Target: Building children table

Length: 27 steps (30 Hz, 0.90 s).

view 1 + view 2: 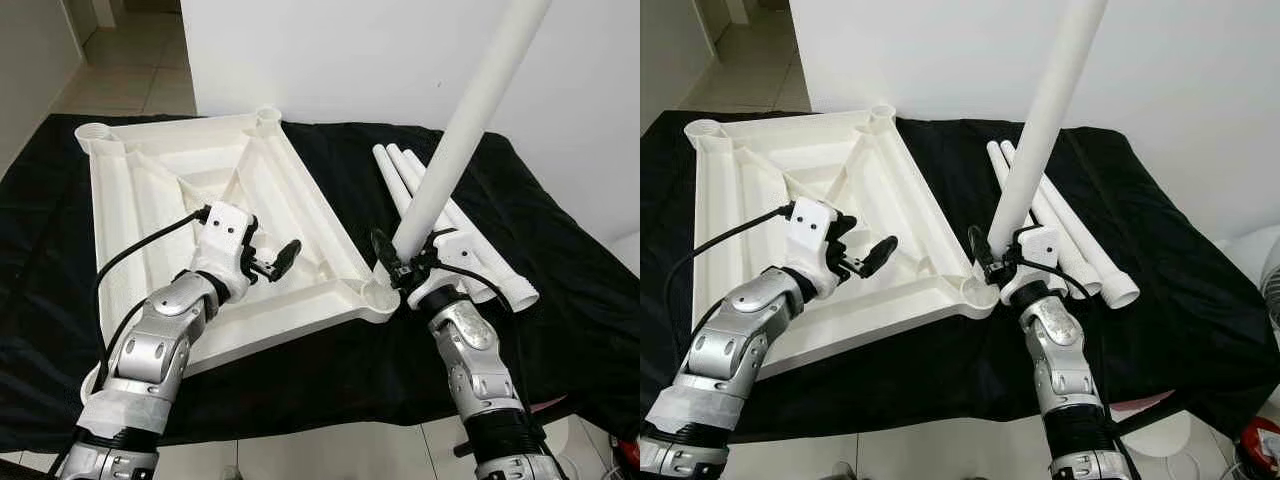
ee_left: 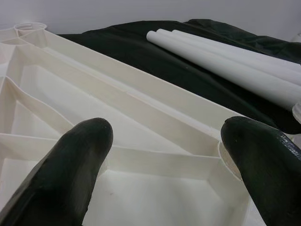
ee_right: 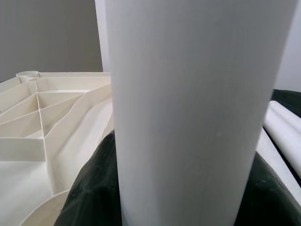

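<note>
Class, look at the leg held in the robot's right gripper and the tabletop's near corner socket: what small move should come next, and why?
Probably shift the leg slightly left and lower its bottom end into the corner socket. The right gripper holds it tilted beside that socket, not yet in it, while the open left gripper hovers over the tabletop.

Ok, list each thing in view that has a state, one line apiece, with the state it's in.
Tabletop: upside down on the black cloth, ribs up, corner sockets empty.
Held leg: tilted, lower end at the near corner socket, not seated as far as I can tell.
Spare legs: lying flat on the cloth, beside the tabletop.
Right hand: shut on the held leg.
Left hand: open, above the tabletop, holding nothing.
</note>
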{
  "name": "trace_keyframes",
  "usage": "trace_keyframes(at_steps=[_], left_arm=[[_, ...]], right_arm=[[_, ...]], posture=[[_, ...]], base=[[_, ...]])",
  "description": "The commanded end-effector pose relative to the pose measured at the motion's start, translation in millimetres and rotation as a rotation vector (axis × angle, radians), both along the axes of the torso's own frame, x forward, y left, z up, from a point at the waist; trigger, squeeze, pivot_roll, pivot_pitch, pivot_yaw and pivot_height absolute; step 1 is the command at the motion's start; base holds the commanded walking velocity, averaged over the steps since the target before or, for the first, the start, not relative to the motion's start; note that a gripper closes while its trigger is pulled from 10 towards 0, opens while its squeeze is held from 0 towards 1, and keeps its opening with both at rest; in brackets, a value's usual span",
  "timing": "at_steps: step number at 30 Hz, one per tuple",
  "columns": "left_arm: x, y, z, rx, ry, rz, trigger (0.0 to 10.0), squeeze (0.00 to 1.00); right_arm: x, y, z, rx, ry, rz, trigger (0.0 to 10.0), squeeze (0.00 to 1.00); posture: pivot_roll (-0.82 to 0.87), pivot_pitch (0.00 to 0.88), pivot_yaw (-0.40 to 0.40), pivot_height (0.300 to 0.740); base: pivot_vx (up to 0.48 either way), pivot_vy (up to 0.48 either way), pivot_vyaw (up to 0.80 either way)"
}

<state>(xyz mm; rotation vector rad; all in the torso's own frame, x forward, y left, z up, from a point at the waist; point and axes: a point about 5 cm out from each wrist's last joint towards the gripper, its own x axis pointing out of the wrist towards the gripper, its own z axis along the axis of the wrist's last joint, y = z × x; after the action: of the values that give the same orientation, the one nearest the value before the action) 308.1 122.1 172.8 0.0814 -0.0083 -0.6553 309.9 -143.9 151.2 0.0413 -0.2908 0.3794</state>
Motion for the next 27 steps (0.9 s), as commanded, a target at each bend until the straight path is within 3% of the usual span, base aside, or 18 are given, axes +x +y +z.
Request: trace_keyframes(at_steps=[1,22,27], left_arm=[[1.4,-1.2,-1.2,0.012,0.016,-0.019,10.0,0.0],[1.6,0.0,-1.1,0.021,0.016,-0.016,10.0,0.0],[1.5,-0.1,-0.5,0.03,0.003,-0.016,10.0,0.0]], right_arm=[[0.5,0.3,1.5,0.0,-0.014,-0.002,10.0,0.0],[0.7,0.7,0.4,0.003,-0.015,-0.003,10.0,0.0],[1.0,1.0,0.4,0.004,-0.015,-0.003,10.0,0.0]], posture=[[0.09,0.009,-0.039,0.74],[0.09,0.011,-0.037,0.74],[0.09,0.011,-0.036,0.74]], base=[[0.0,0.0,0.0],[0.0,0.288,0.0],[0.0,0.0,0.0]])
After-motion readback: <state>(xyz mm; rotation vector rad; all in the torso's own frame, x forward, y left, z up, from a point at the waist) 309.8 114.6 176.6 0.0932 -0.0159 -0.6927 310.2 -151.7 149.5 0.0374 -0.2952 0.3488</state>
